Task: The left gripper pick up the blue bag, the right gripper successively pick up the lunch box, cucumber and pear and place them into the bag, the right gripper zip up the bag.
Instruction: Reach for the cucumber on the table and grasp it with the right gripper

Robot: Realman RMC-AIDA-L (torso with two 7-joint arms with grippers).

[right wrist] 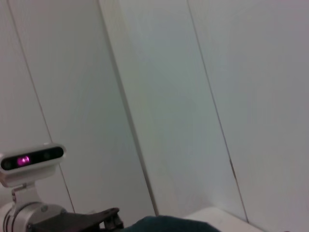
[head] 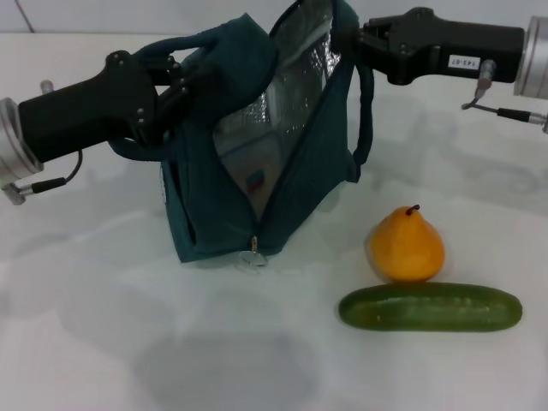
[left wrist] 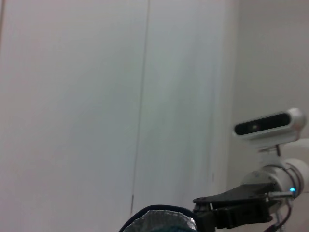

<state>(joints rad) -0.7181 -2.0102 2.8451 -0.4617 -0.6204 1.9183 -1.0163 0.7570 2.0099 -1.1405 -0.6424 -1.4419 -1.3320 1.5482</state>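
The blue bag (head: pixel 257 163) stands in the upper middle of the head view on the white tabletop (head: pixel 103 342), its zipper open and its silver-lined mouth spread wide. The left gripper (head: pixel 175 81) reaches in from the upper left, its jaws pinching fabric at the bag's left rim. The right gripper (head: pixel 355 38) comes from the upper right and sits at the opposite rim; its jaws are nearly closed, gripping the fabric there. The lunch box (head: pixel 253 175) already lies inside the bag, partly visible. The pear (head: pixel 407 244) stands lower right, with the cucumber (head: pixel 431 307) just in front of it, its long axis running left to right. Both lie well below the right gripper, which seems the nearer arm, so the next reach would be downward and toward the frame's lower right.
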